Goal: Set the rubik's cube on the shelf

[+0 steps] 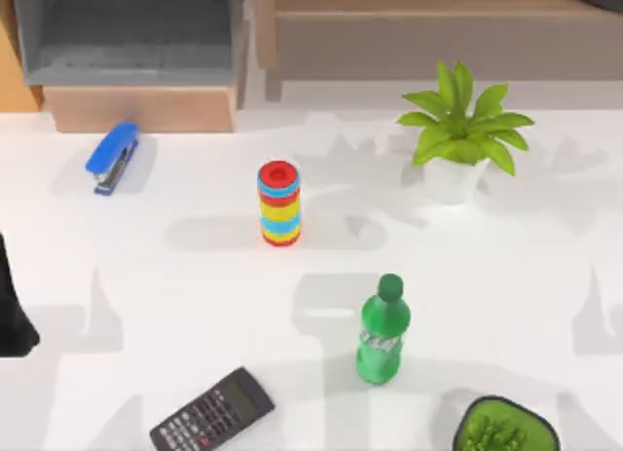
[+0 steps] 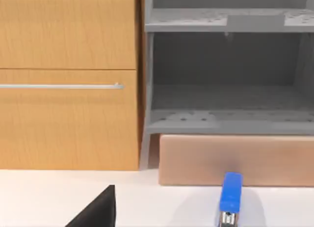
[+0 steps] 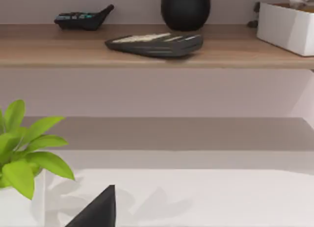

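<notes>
Near edge of white bench: dark calculator, green bristly cup, green plastic bottle. Mid: red-yellow-blue striped ring stack. Further back: blue stapler, potted green plant. Far: wide brown wooden shelf. Left arm at bench's left edge; pincer state can't tell.

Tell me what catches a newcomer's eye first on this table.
The striped ring stack stands upright near the table's middle, bright red, yellow and blue. A green bottle stands nearer the front, and a leafy potted plant sits toward the right, below the wooden shelf. A blue stapler lies at the left.
</notes>
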Controlling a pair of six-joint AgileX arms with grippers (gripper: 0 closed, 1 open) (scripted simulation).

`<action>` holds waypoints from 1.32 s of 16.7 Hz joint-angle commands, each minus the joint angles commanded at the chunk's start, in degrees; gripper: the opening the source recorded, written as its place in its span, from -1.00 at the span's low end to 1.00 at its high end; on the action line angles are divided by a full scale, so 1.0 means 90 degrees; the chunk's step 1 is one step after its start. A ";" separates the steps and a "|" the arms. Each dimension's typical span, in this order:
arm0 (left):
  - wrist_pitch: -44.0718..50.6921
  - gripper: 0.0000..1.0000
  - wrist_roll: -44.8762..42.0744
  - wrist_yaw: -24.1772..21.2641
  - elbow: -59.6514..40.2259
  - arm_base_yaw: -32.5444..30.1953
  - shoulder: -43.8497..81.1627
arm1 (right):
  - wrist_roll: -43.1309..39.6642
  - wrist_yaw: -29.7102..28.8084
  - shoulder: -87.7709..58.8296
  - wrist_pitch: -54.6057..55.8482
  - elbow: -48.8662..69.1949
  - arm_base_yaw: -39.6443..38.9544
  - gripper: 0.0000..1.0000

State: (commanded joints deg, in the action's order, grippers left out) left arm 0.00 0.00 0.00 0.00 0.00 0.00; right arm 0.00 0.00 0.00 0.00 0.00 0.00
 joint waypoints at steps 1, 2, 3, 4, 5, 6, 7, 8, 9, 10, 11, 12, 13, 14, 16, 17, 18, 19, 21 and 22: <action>0.0000 1.00 0.0000 0.0000 0.0000 0.0000 0.0000 | 0.0000 0.0000 0.0000 0.0000 0.0000 0.0000 1.00; 0.0000 1.00 0.0000 0.0000 0.0000 0.0000 0.0000 | 0.0000 0.0000 0.0000 0.0000 0.0000 0.0000 1.00; -0.0030 1.00 -0.0041 -0.0012 -0.0028 0.0011 0.0060 | 0.0000 0.0000 0.0000 0.0000 0.0000 0.0000 1.00; -0.0093 1.00 -0.0126 -0.0037 -0.0086 0.0034 0.0185 | 0.0000 0.0000 0.0000 0.0000 0.0000 0.0000 1.00; -0.0187 1.00 -0.0254 -0.0075 -0.0174 0.0069 0.0372 | 0.0000 0.0000 0.0000 0.0000 0.0000 0.0000 1.00; -0.0312 1.00 -0.0424 -0.0125 -0.0291 0.0114 0.0618 | 0.0000 0.0000 0.0000 0.0000 0.0000 0.0000 1.00; -0.0465 1.00 -0.0632 -0.0185 -0.0433 0.0169 0.0919 | 0.0000 0.0000 0.0000 0.0000 0.0000 0.0000 1.00; -0.0646 1.00 -0.0878 -0.0258 -0.0602 0.0235 0.1274 | 0.0000 0.0000 0.0000 0.0000 0.0000 0.0000 1.00; -0.0855 1.00 -0.1161 -0.0342 -0.0798 0.0311 0.1683 | 0.0000 0.0000 0.0000 0.0000 0.0000 0.0000 1.00; -0.1087 1.00 -0.1475 -0.0435 -0.1014 0.0395 0.2134 | 0.0000 0.0000 0.0000 0.0000 0.0000 0.0000 1.00; -0.1339 1.00 -0.1815 -0.0536 -0.1249 0.0487 0.2622 | 0.0000 0.0000 0.0000 0.0000 0.0000 0.0000 1.00; -0.1610 1.00 -0.2180 -0.0645 -0.1501 0.0586 0.3144 | 0.0000 0.0000 0.0000 0.0000 0.0000 0.0000 1.00; -0.1897 1.00 -0.2567 -0.0760 -0.1768 0.0691 0.3697 | 0.0000 0.0000 0.0000 0.0000 0.0000 0.0000 1.00; -0.2197 1.00 -0.2973 -0.0881 -0.2049 0.0800 0.4277 | 0.0000 0.0000 0.0000 0.0000 0.0000 0.0000 1.00; -0.2835 1.00 -0.3832 -0.1135 -0.2644 0.1030 0.5505 | 0.0000 0.0000 0.0000 0.0000 0.0000 0.0000 1.00; -0.3166 1.00 -0.4277 -0.1266 -0.2954 0.1147 0.6142 | 0.0000 0.0000 0.0000 0.0000 0.0000 0.0000 1.00; -0.3500 1.00 -0.4728 -0.1398 -0.3268 0.1265 0.6788 | 0.0000 0.0000 0.0000 0.0000 0.0000 0.0000 1.00; -0.3838 1.00 -0.5181 -0.1530 -0.3584 0.1384 0.7438 | 0.0000 0.0000 0.0000 0.0000 0.0000 0.0000 1.00; -0.4509 1.00 -0.6084 -0.1794 -0.4214 0.1619 0.8737 | 0.0000 0.0000 0.0000 0.0000 0.0000 0.0000 1.00; -0.4838 1.00 -0.6526 -0.1924 -0.4522 0.1735 0.9374 | 0.0000 0.0000 0.0000 0.0000 0.0000 0.0000 1.00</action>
State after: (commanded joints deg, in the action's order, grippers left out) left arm -43.54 -58.73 -17.31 -40.70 15.62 84.37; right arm 0.00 0.00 0.00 0.00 0.00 0.00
